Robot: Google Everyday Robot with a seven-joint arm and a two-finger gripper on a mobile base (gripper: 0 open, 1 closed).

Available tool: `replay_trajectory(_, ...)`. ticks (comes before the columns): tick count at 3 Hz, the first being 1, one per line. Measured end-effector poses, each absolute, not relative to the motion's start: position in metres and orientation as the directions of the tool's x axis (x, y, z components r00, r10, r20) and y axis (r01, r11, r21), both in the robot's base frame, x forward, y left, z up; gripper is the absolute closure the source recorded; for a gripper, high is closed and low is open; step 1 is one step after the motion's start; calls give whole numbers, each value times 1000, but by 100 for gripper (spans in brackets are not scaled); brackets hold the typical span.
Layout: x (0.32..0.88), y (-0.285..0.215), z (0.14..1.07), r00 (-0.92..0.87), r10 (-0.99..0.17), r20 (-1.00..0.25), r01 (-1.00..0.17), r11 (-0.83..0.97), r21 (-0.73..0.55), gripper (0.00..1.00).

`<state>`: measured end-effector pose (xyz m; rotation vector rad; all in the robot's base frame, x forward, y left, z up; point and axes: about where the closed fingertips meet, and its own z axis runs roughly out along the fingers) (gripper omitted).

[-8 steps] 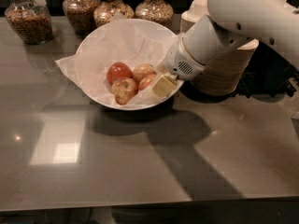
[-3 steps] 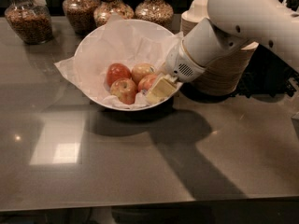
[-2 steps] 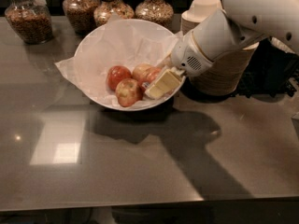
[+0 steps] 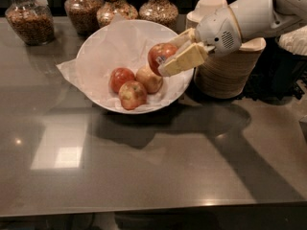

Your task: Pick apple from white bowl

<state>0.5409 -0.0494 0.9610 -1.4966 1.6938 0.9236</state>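
The white bowl [image 4: 103, 47], wide and lined with crinkled white paper, stands at the back middle of the grey table. My gripper [image 4: 178, 52] comes in from the right and is shut on the apple [image 4: 160, 55], a red-pink one with a small pale sticker. It holds the apple lifted clear above the bowl's right side. Three other apples stay in the bowl: a deep-red one [image 4: 121, 78], a yellower one [image 4: 132, 95] in front and another yellow-red one [image 4: 149, 79] beside them.
Several glass jars [image 4: 29, 17] of nuts and grains line the back edge. A stack of beige disposable bowls [image 4: 228, 68] stands right of the white bowl, under my arm [image 4: 254, 13]. The grey table [image 4: 144, 166] stretches toward the front.
My gripper was down among the apples in the bowl. It has since closed on the apple and risen almost straight up, lifting it out of the pile.
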Motion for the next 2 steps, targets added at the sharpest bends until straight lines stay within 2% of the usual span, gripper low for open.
replay_trajectory(1, 527, -45, 984, -9, -536, -844, -997, -58, 48, 100)
replay_trajectory(2, 518, -43, 986, 6, -549, -836, -993, -101, 59, 100)
